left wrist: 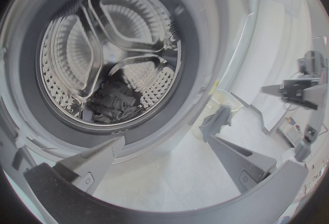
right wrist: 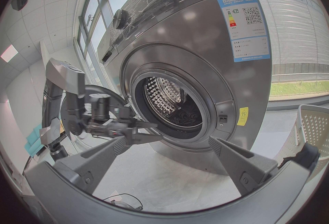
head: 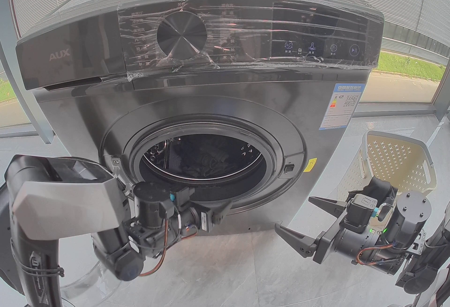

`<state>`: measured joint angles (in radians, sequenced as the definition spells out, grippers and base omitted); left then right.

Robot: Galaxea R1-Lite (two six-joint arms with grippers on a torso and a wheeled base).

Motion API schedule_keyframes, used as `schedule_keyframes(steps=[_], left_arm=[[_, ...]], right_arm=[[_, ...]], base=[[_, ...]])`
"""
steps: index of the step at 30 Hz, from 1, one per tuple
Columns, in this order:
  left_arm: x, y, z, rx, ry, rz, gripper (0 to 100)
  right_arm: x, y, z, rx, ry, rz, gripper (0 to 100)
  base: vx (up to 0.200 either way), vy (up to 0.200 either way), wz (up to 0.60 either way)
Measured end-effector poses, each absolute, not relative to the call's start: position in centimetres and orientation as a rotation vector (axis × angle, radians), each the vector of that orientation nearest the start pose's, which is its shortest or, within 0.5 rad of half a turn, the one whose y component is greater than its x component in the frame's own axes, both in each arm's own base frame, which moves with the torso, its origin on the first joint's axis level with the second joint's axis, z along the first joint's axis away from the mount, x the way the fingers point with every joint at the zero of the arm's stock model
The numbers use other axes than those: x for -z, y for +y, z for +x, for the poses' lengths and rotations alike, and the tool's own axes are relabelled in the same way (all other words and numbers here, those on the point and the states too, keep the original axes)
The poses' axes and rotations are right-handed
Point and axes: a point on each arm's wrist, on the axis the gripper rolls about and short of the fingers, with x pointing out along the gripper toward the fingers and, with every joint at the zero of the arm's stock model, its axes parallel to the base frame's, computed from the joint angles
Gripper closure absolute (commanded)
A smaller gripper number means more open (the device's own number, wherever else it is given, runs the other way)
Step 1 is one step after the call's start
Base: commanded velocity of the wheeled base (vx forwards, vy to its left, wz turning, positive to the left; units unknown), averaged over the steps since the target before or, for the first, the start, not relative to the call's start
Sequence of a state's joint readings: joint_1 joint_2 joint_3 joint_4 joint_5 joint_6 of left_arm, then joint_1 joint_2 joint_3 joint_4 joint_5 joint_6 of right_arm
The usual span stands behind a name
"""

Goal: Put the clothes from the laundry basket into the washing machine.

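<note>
The grey washing machine [head: 201,101] stands with its door open. Dark clothes [head: 206,158] lie at the bottom of the steel drum [left wrist: 113,103], also seen through the opening [right wrist: 186,118]. My left gripper [head: 222,212] hangs just below and in front of the opening's lower rim, open and empty [left wrist: 165,139]. My right gripper [head: 294,214] is low on the machine's right, open and empty [right wrist: 166,139]. Behind it stands the cream perforated laundry basket [head: 398,158], with a dark grey cloth [left wrist: 216,122] draped over its rim.
The round glass door [right wrist: 102,93] is swung out to the machine's left, behind my left arm. Pale tiled floor [head: 243,265] lies in front of the machine. Windows and a wall close in behind it.
</note>
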<state>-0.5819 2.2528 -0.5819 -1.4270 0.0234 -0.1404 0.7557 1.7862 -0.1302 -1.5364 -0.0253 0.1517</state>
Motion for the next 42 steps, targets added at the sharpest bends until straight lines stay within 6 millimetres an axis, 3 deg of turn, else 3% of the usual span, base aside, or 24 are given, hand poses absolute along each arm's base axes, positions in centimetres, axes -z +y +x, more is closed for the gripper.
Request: schedule_keyframes(steps=[8, 16, 21, 32, 42], left_arm=[[-7.3, -18.3, 21.0, 0.658, 0.218, -0.094, 0], [-11.6, -14.8, 15.5, 0.544, 0.092, -0.163, 0], [-12.6, -13.2, 14.0, 0.462, 0.037, -0.149, 0], [-13.7, -11.4, 12.9, 0.418, -0.028, -0.132, 0], [-14.8, -9.5, 11.7, 0.382, -0.052, -0.104, 0]], right_arm=[[-10.2, 15.1, 16.2, -0.678, 0.159, 0.094, 0], [-10.8, 14.2, 16.0, -0.538, 0.126, 0.108, 0], [-11.4, 13.2, 15.6, -0.488, 0.101, 0.124, 0], [-13.1, 10.2, 14.3, -0.404, 0.023, 0.159, 0], [-13.8, 9.0, 13.0, -0.396, 0.030, 0.146, 0]], base=[[0.000, 0.000, 0.00], [0.000, 0.000, 0.00], [0.000, 0.000, 0.00], [-0.200, 0.000, 0.00], [-0.200, 0.000, 0.00]])
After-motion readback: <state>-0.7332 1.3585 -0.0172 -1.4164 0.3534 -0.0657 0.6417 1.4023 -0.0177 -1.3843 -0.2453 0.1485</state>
